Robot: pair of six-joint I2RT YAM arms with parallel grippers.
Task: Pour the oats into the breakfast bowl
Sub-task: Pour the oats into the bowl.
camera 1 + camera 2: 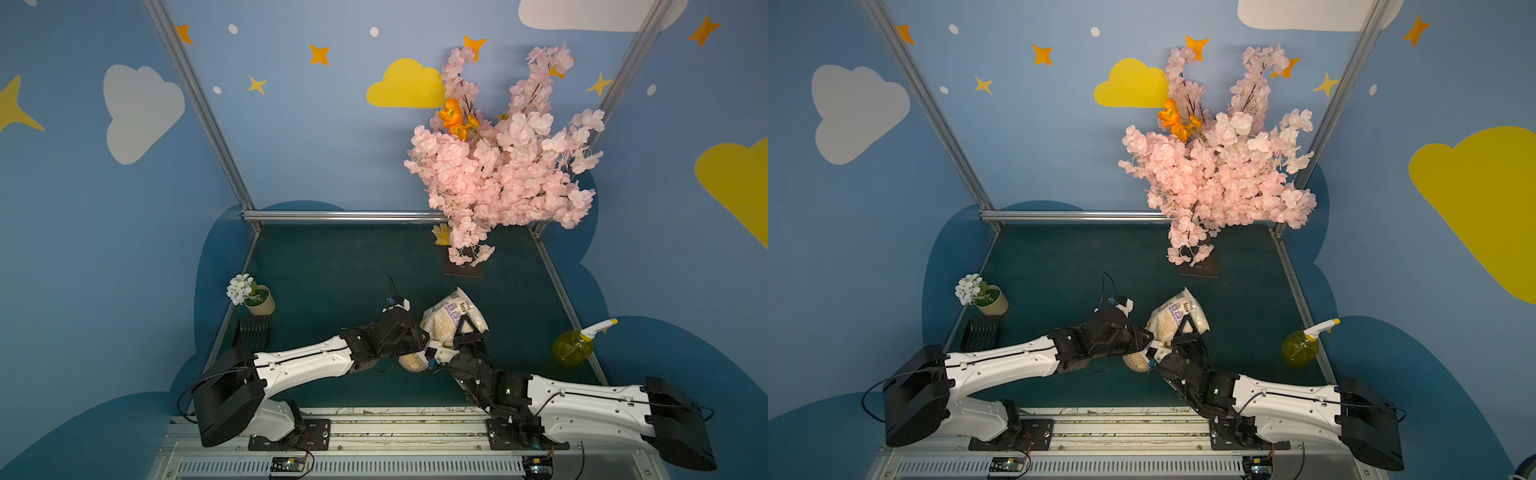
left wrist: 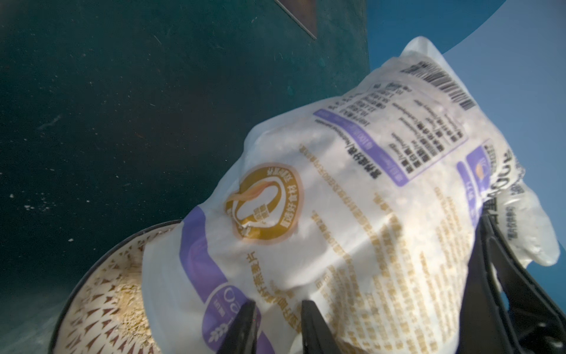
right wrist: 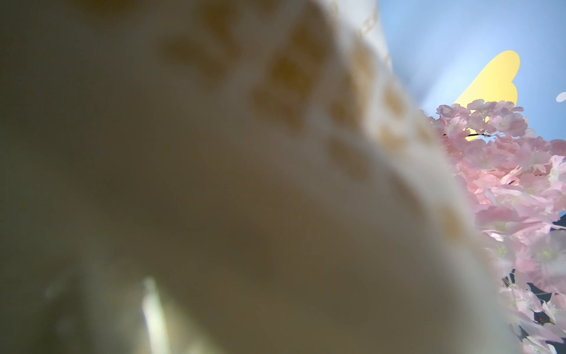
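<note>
Robot lab test booth, dressed up as a kids' set. Blue walls (image 1: 311, 145) w/ painted clouds (image 1: 141, 112) & stars (image 1: 319, 54), hung on bare alu posts (image 1: 199, 104). Dark green surface (image 1: 332, 266) fenced by that frame; 2 arms (image 1: 303, 361) bolted to a slotted metal rail (image 1: 415, 428) at near edge, boards (image 1: 286, 464) & cables (image 1: 185, 395) exposed. Props: fake pink blossom (image 1: 498, 174) at back right of centre, flower pot (image 1: 259, 303) left, spray bottle (image 1: 571, 349) right.

1. both top views look steeply down from above the base rail (image 1: 374, 424) onto the table (image 1: 332, 270), facing the back wall (image 1: 332, 124). they share almost the whole scene, shifted slightly sideways.
2. the left wrist view sits very near the oats bag (image 2: 352, 214), looking along it to the breakfast bowl (image 2: 101, 300) and the table.
3. the right wrist view is pressed against the bag and blurred. the pink blossom tree (image 3: 514, 184) beyond it also shows in both top views.
</note>
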